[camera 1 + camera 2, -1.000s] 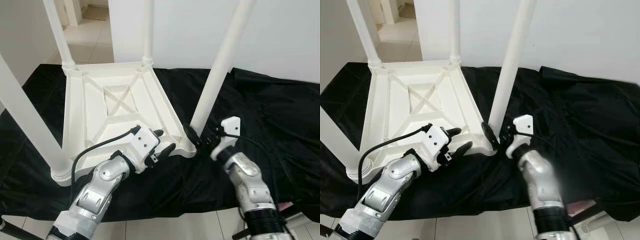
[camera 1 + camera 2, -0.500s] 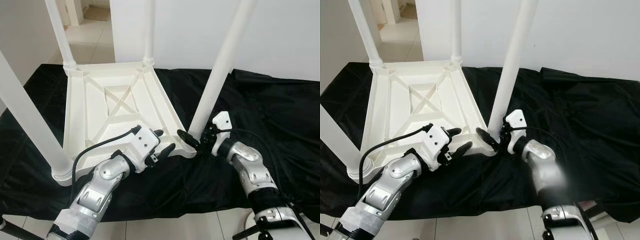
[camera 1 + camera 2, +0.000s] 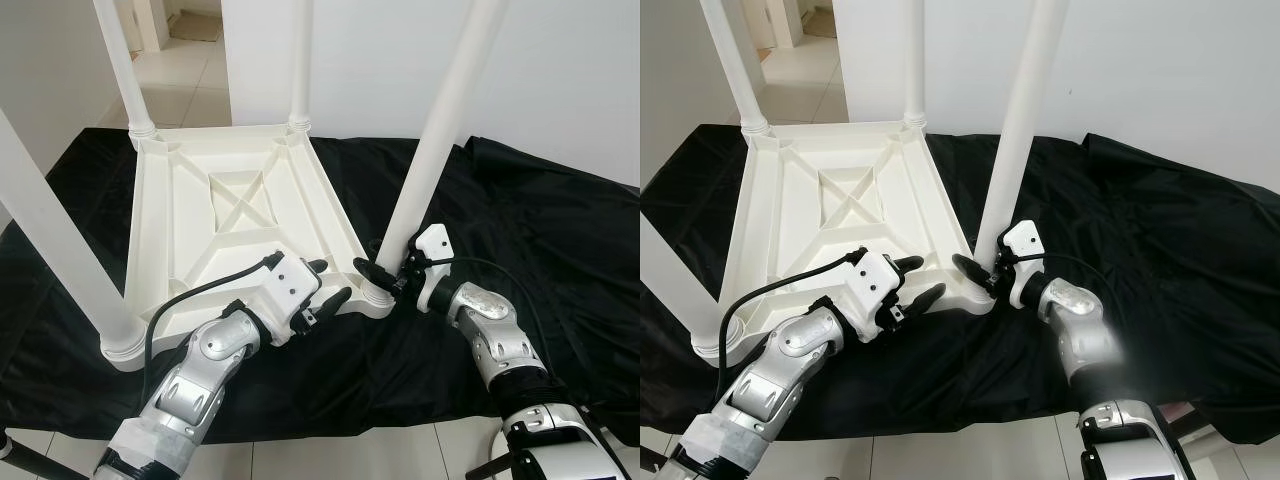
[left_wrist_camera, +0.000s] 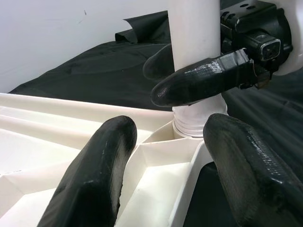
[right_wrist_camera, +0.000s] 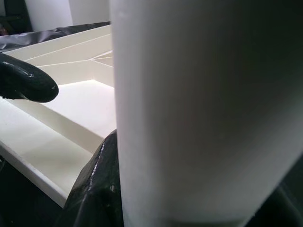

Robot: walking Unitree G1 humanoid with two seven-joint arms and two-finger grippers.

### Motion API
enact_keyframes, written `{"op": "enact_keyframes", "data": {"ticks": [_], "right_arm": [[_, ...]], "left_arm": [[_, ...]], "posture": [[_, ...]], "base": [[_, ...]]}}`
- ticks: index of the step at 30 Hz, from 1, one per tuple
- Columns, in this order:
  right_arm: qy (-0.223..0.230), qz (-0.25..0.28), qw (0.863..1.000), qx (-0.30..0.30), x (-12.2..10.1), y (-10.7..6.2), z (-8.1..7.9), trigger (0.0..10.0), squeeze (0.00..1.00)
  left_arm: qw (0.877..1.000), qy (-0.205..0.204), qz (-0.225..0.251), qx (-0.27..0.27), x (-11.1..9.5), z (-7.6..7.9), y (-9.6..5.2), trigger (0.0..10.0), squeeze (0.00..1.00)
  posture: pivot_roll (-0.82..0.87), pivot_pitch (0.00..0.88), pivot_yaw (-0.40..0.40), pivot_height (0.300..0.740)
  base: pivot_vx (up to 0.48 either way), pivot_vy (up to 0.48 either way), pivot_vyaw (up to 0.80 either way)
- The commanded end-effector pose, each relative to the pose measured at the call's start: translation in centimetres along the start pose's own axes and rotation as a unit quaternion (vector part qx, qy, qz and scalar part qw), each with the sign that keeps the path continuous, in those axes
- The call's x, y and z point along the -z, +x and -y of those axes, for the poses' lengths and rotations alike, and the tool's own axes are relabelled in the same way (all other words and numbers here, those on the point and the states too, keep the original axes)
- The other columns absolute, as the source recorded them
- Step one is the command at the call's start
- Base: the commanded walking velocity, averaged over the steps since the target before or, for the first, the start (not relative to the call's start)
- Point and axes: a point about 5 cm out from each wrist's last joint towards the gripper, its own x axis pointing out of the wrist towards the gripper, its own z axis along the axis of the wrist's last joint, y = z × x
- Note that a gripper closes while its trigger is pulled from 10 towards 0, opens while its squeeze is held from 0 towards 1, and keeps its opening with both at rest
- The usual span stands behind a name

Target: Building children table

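1. Gripping the base of the near-right leg (image 3: 430, 170), the right gripper (image 3: 385, 275) has its fingers clasped round it where it enters the upturned tabletop (image 3: 220, 215).
2. The tabletop lies underside up on the black cloth (image 3: 540, 230), with all four legs standing in its corners.
3. The left gripper (image 3: 325, 285) rests spread over the tabletop's near edge beside that leg, clasping nothing.
4. Judging by this, assembly is nearly finished; tightening this leg and righting the table likely remain.
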Motion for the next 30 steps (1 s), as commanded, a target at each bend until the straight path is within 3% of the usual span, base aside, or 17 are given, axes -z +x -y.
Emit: {"op": "enact_keyframes", "data": {"ticks": [1,5,6,13,14,17,19,22,23,24,30], "right_arm": [[0.002,-0.018,1.0,0.023,0.8,-0.4,0.1,10.0,0.0],[0.017,-0.011,0.997,0.072,0.6,-0.3,0.1,10.0,0.0],[0.03,0.002,0.992,0.12,0.3,-0.1,-0.1,10.0,0.0],[0.052,0.017,0.984,0.167,-0.1,0.2,-1.3,10.0,0.0],[0.068,0.025,0.976,0.203,-0.1,0.3,-2.2,10.0,0.0],[0.08,0.03,0.969,0.23,-0.2,0.4,-2.8,10.0,0.0],[0.07,0.033,0.945,0.317,-0.5,0.2,-3.6,10.0,0.0],[0.066,0.031,0.936,0.345,-0.5,0.2,-3.9,10.0,0.0],[0.078,0.031,0.925,0.372,-0.4,0.1,-4.1,10.0,0.0],[0.089,0.031,0.92,0.38,-0.5,0.2,-4.5,10.0,0.0],[0.104,0.036,0.922,0.37,-0.9,0.3,-4.9,10.0,0.0]], "left_arm": [[1.0,0.004,-0.003,0.011,0.1,0.2,0.1,10.0,0.0],[1.0,-0.002,-0.003,0.002,0.1,0.3,0.0,10.0,0.0],[1.0,-0.006,-0.002,0.001,0.1,0.5,-0.1,10.0,0.0],[1.0,-0.012,-0.003,0.0,0.1,0.8,-0.2,10.0,0.0],[1.0,-0.013,-0.005,0.0,0.2,0.8,-0.4,10.0,0.0],[1.0,-0.014,-0.006,0.001,0.2,0.8,-0.5,10.0,0.0],[1.0,-0.013,-0.009,0.001,0.2,0.5,-0.8,10.0,0.0],[1.0,-0.013,-0.009,0.001,0.2,0.5,-0.9,10.0,0.0],[1.0,-0.013,-0.01,0.002,0.2,0.5,-0.9,10.0,0.0],[1.0,-0.014,-0.009,0.005,0.2,0.5,-1.0,10.0,0.0],[1.0,-0.016,-0.009,0.009,0.2,0.7,-0.9,10.0,0.0]], "posture": [[0.0,0.0,-0.054,0.74],[0.0,0.0,-0.056,0.74],[0.0,0.0,-0.059,0.74],[0.01,0.0,-0.058,0.74],[0.01,0.0,-0.052,0.74],[0.01,0.0,-0.052,0.74],[0.0,0.0,-0.046,0.74],[0.0,0.0,-0.04,0.74],[0.0,0.0,-0.039,0.74],[-0.01,0.0,-0.037,0.74],[-0.01,0.0,-0.037,0.74]], "base": [[0.0,0.0,0.0],[0.0,0.0,0.0],[0.0,0.0,0.0],[0.0,0.0,0.0],[0.0,0.0,0.0],[0.0,0.0,0.0],[0.0,0.0,0.0],[0.0,0.0,0.0],[0.0,0.0,0.0],[0.0,0.0,0.0],[0.0,0.0,0.0]]}}
